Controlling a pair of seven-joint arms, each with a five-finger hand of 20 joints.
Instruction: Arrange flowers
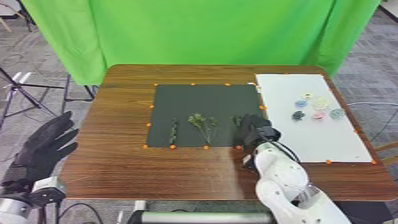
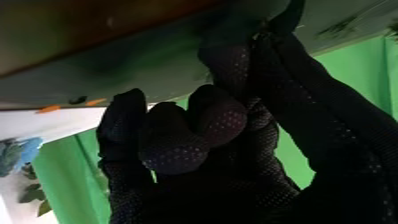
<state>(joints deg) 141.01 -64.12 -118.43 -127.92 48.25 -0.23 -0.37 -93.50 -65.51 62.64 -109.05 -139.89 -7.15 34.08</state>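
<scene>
In the head view, you have a brown wooden bench (image 1: pixel 98 165) on a grey floor (image 1: pixel 369 75), with a green curtain (image 1: pixel 222 30) hanging behind the far edge. A tripod (image 1: pixel 16 86) stands off to the left, and a pale cord (image 1: pixel 373 103) runs over the floor on the right. Your dark mat (image 1: pixel 178 100) lies mid-bench with orange markers (image 1: pixel 206 147) around its edges, and a white sheet (image 1: pixel 275 100) lies to its right. Six little flower heads sit grouped on that sheet: blue, pale yellow, cream, pink, dark green and grey-green. On the mat you have a narrow green stem (image 1: pixel 173 131) at left, a branching bunch (image 1: pixel 204 127) near the middle and a leafy sprig (image 1: pixel 237 120) at right. Your left hand (image 1: pixel 43 145) is beside the bench's left side, fingers spread. Your right hand (image 1: pixel 253 127) is low at the mat's right edge, over the sprig's lower part.

In the right wrist view, your right hand (image 2: pixel 213 150) has its thumb and one finger pinched at the tips on the sprig, the other fingers curled. Past the glove you see the mat, the brown bench, two orange markers, part of the white sheet with flower heads, and the green curtain.
</scene>
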